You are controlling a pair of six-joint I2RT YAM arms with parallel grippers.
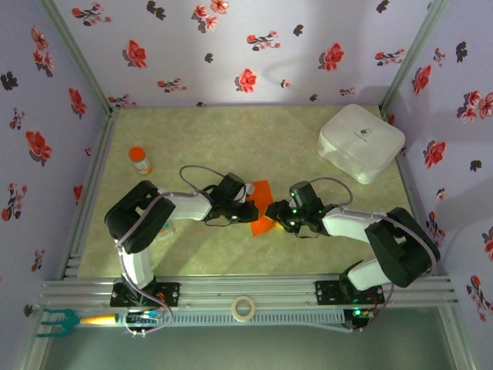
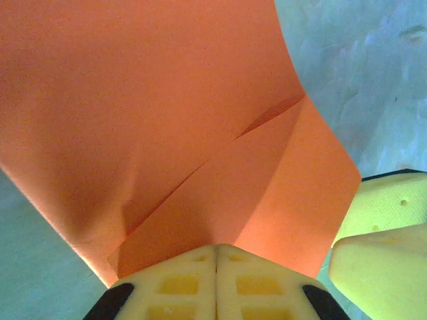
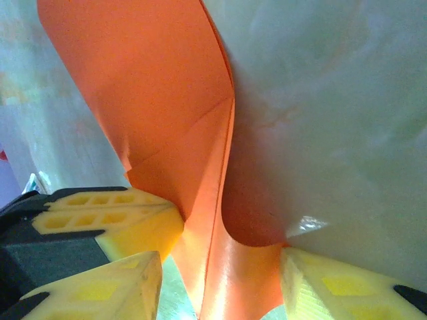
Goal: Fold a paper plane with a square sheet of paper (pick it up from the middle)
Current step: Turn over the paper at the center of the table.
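The square sheet of paper is bright orange-red, partly folded and creased, lying between the two grippers at the table's middle. My left gripper is shut on its edge; in the left wrist view the fingertips meet on the paper just below a diagonal fold. My right gripper is open: its yellow fingers stand apart on either side of a curled fold of the paper without pinching it. The left gripper's fingers sit close at the left there.
A white case lies at the back right. A small orange-capped bottle stands at the left. A tape roll rests on the front rail. Floral walls close in the table on three sides.
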